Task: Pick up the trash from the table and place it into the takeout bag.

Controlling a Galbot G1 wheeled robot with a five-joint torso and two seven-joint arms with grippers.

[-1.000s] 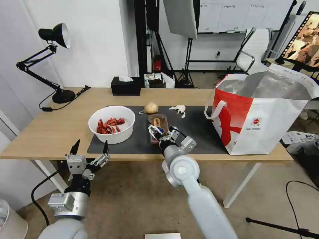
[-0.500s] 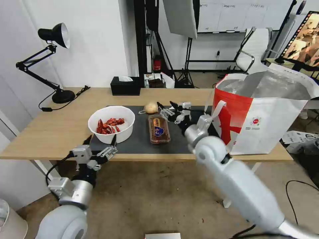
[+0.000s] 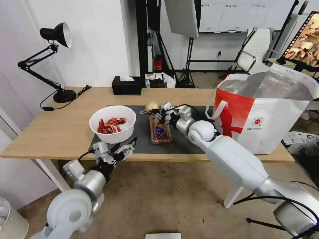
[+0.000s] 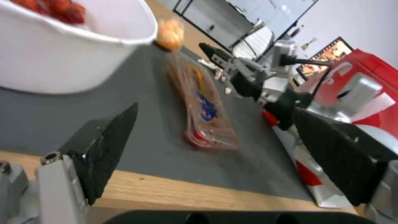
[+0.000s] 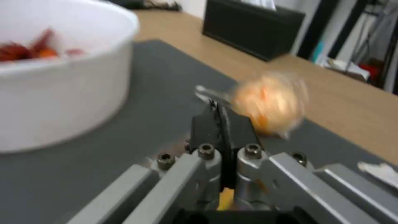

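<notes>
Evidently working toward the clamshell tray, the right gripper (image 3: pixel 159 115) hangs above it, fingers pressed together on nothing; the left gripper (image 3: pixel 124 148) moves in spread wide off the table (image 3: pixel 50 132), near the bowl (image 3: pixel 112 123)

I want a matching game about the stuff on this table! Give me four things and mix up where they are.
Things:
1. white bowl
2. takeout bag
3. black tissue box
4. desk lamp

Places:
A. far edge of the table, middle
B. table's right end
C. table's far left corner
D. left part of the dark mat, holding red shells

Pairs: 1-D, 2-B, 3-A, 4-C
</notes>
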